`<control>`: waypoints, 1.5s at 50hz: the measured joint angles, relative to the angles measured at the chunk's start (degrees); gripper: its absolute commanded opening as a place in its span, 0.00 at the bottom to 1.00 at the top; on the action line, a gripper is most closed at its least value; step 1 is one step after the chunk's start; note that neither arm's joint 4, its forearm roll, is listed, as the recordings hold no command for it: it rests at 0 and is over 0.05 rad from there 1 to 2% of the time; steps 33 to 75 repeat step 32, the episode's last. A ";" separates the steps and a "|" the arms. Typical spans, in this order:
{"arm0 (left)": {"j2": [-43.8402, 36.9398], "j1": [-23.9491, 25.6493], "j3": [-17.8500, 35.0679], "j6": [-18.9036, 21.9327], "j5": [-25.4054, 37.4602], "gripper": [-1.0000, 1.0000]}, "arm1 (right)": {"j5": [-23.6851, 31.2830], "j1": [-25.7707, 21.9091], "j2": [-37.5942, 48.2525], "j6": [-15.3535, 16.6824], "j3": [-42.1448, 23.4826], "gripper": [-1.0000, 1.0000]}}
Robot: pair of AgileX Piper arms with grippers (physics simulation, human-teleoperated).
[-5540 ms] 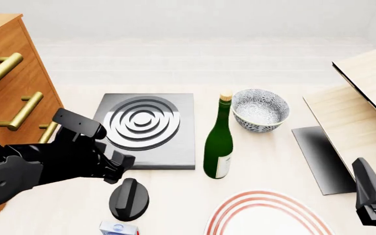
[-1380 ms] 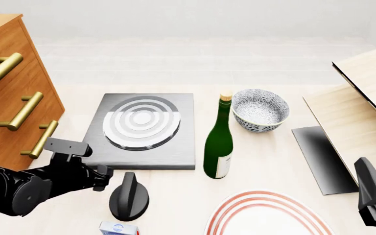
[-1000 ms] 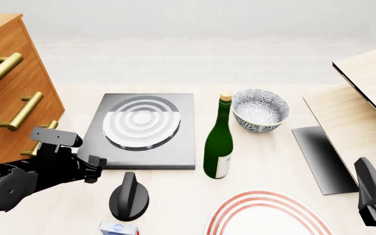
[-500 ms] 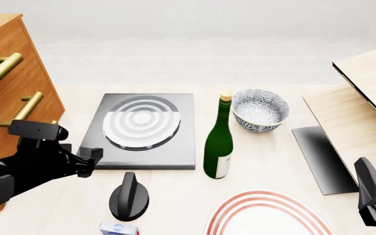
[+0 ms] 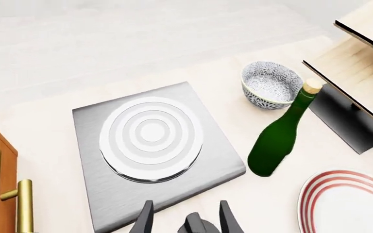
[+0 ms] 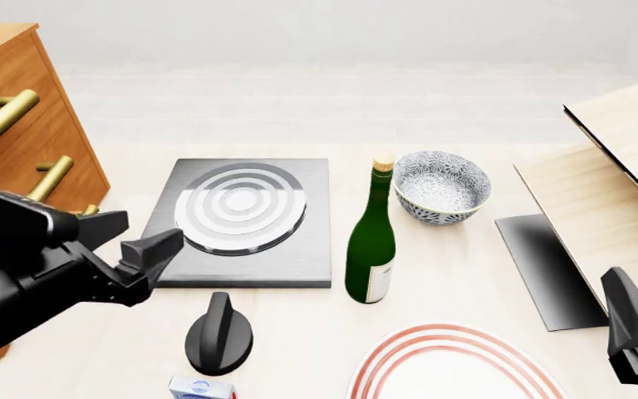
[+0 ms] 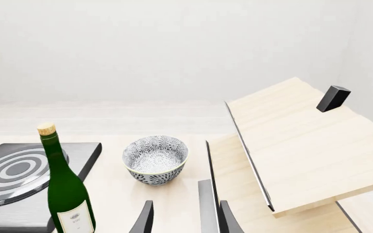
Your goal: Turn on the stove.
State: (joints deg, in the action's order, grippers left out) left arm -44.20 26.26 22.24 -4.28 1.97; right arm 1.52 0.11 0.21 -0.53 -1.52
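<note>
The stove [image 6: 242, 223] is a dark-grey square slab with pale silver burner rings [image 5: 151, 138], lying left of centre on the table. Its black round knob [image 6: 219, 334] sits in front of the slab, ridge pointing roughly away from me. My left gripper [image 6: 129, 238] hovers open above the slab's front left corner, up and to the left of the knob, holding nothing. In the left wrist view the knob's top [image 5: 196, 225] shows between the spread fingers [image 5: 144, 221]. My right gripper [image 7: 185, 219] is open and empty at the table's front right, far from the stove [image 7: 18, 180].
A green bottle [image 6: 371, 241] stands just right of the slab, a patterned bowl [image 6: 442, 187] behind it. A red-ringed plate [image 6: 452, 366] lies at the front. A wooden drawer unit [image 6: 20, 150] stands left; a dark panel with light boards [image 6: 585, 224] is right. A small box [image 6: 199, 387] lies beside the knob.
The left gripper has lifted away from the knob, moving up and to the left, with its fingers spread wider. The burner rings went from dark-striped to pale silver. The right arm has not moved.
</note>
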 measured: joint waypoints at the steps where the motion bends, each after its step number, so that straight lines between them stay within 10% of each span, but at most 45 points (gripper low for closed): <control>1: 0.59 0.37 -0.14 0.32 -0.26 1.00 | 0.00 0.00 0.00 0.00 0.00 1.00; 32: 6.93 -2.75 -10.39 7.67 -24.80 1.00 | 0.00 0.00 0.00 0.00 0.00 1.00; 75: 6.93 -2.75 -10.39 7.67 -24.80 1.00 | 0.00 0.00 0.00 0.00 0.00 1.00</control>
